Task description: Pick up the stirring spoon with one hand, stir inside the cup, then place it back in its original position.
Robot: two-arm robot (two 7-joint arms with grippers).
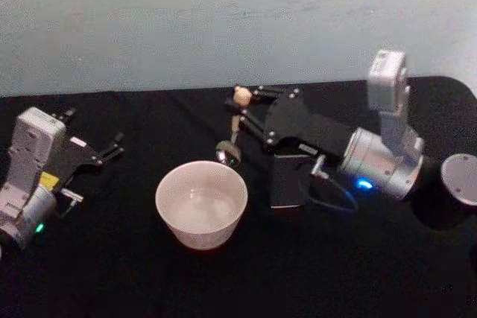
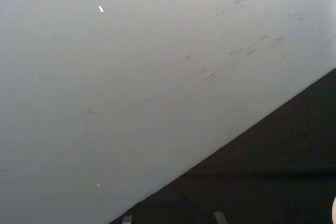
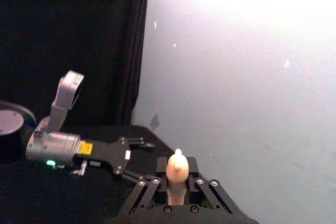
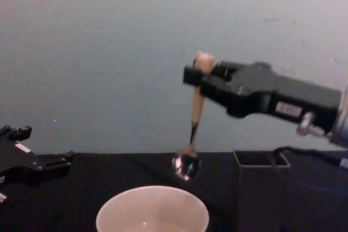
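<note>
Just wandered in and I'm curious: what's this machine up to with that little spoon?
The robot's right claw is shut on the stirring spoon, gripping its beige handle near the bear-head top so the silver bowl hangs down. The spoon is in the air by the far rim of the cup, not dipped in. A dark square holder stands just right of the cup. The left claw rests open at the left side of the table, holding nothing.

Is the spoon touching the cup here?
Apart. The chest view shows the spoon hanging from the right hand, its bowl clear above the cup rim.
</note>
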